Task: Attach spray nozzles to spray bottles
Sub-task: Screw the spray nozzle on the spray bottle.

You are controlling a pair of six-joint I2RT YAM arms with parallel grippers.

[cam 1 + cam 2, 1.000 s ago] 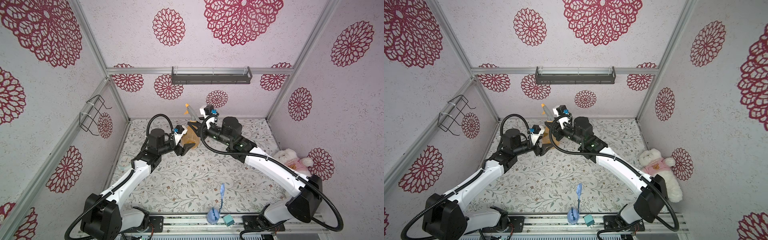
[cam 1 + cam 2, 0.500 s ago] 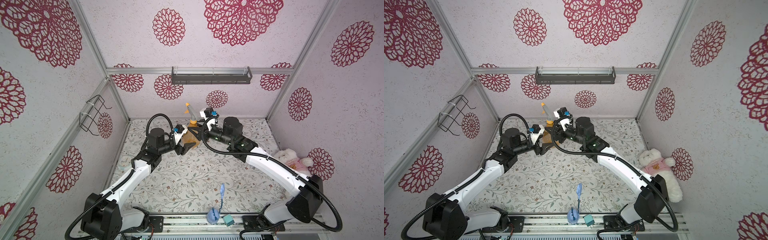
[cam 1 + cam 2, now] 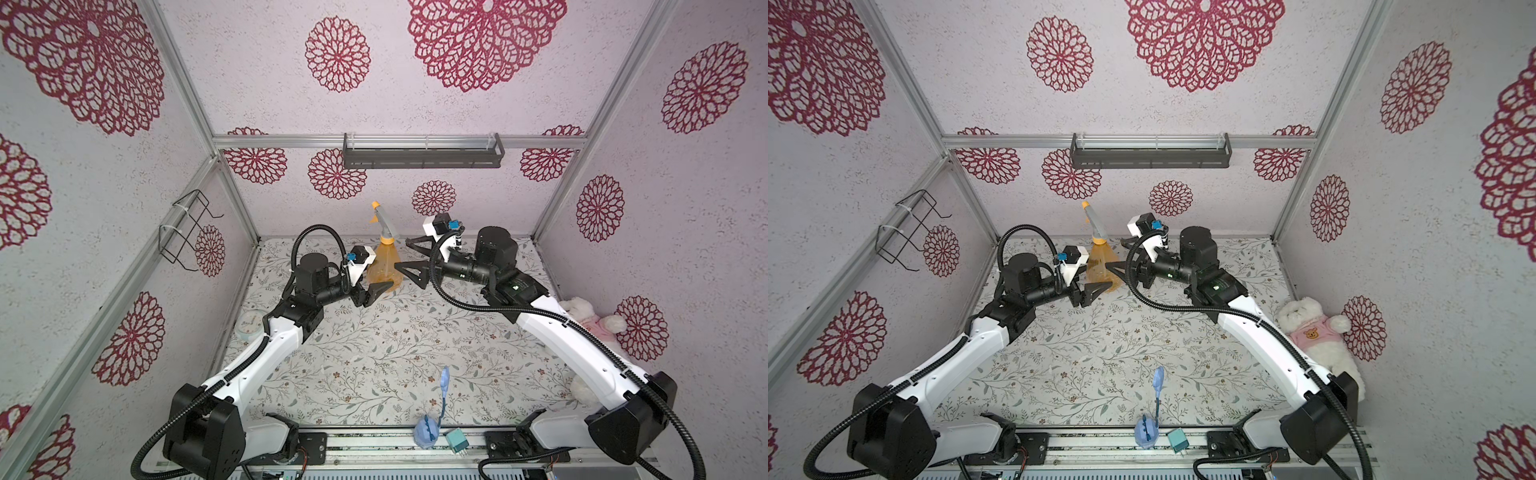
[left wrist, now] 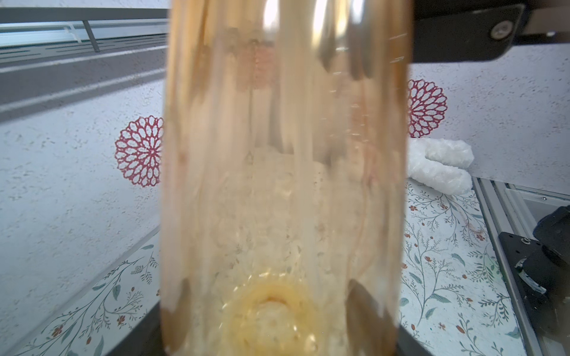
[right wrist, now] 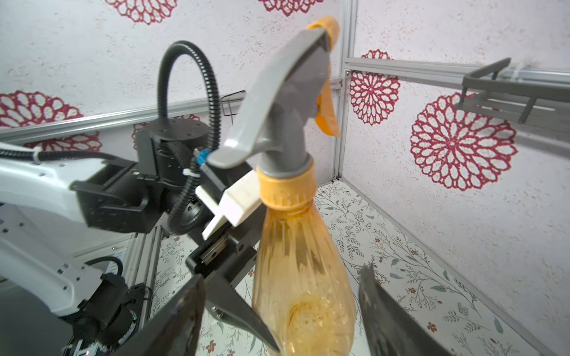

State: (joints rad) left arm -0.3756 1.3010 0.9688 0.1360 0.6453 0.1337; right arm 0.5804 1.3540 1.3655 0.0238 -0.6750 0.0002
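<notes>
Two claws: L gripper (image 3: 380, 279) clamps translucent orange pear-shaped bottle (image 3: 384, 264) w/ grey-orange trigger nozzle (image 3: 384, 222) on; R gripper (image 3: 402, 253) gapes wide, empty.

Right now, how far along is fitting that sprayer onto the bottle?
Looks done: the spray nozzle sits on the orange bottle, collar over the neck; tightness can't be judged. In hand: on the left arm, the jaws grip the bottle low; on the right arm, they stand open around it, not touching. Left: holding the bottle steady.
</notes>
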